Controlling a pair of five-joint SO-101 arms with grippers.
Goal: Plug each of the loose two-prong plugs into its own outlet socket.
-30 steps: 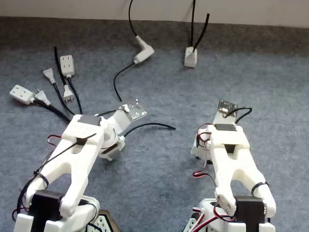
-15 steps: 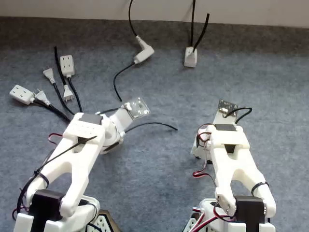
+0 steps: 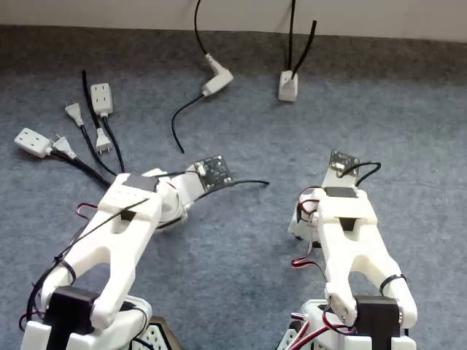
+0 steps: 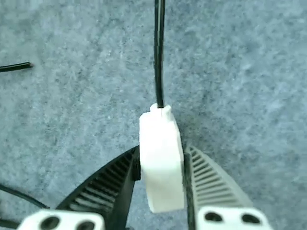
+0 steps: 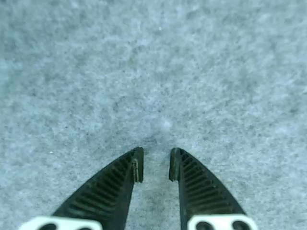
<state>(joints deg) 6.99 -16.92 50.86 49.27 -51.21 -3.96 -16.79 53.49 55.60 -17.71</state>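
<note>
The left end effector [image 4: 161, 154] is closed most of the way. Its ribbed fingers [image 4: 117, 179] clamp the flat sides of a white connector [image 4: 160, 163], and the connector's black cord [image 4: 158, 48] runs straight away over the grey bench [image 4: 249, 72]. The working face is hidden, so I cannot tell whether it carries prongs or slots. The likely risk is that the connector pivots or slips in this narrow pinch if the trailing cord pulls taut or drags on the bench, so the connector would meet its mate crooked. The right end effector [image 5: 156, 165] is only slightly parted, holds nothing and hangs just above bare bench. In the high view, the outlet blocks [image 3: 101, 98] and loose plugs [image 3: 73, 111] lie close by the left arm, towards ten o'clock.
</note>
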